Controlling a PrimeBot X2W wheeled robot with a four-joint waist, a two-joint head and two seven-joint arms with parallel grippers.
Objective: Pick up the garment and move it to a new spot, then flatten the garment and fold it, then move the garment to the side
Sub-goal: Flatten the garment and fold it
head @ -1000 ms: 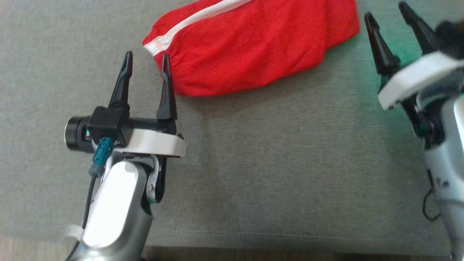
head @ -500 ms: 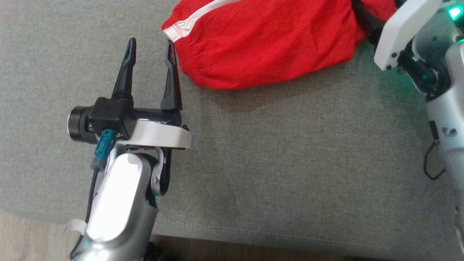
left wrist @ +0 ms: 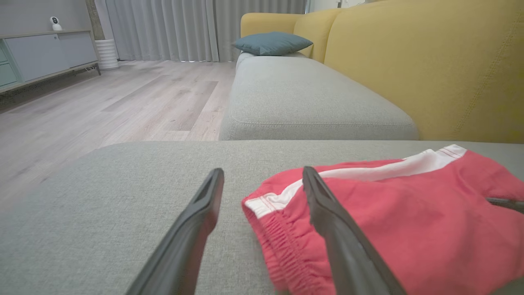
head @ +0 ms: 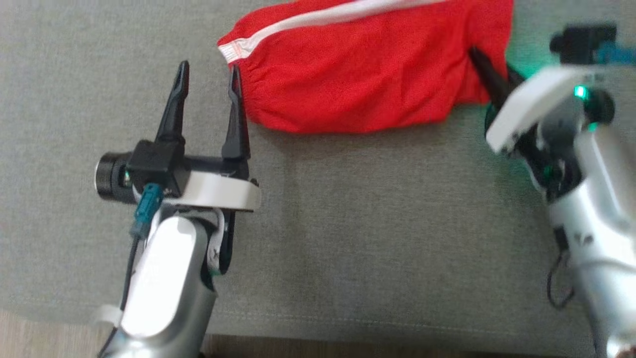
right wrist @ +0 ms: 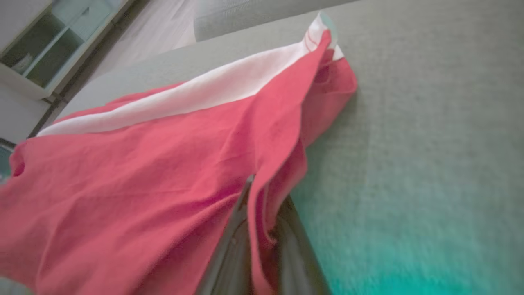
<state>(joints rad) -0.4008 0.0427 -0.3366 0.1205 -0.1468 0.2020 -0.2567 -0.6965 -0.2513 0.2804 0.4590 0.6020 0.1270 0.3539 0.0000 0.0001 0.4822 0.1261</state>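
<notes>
jaws on the right clench the right-hand edge of the red shorts (head: 357, 74), which stretch left to right across the grey cushion (head: 377, 223); the left jaws gape just beside the waistband (head: 230, 50) end.

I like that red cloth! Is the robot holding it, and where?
Yes. The right gripper is shut on the red garment, pinching a fold at its right end. The left gripper is open, holding nothing.
</notes>
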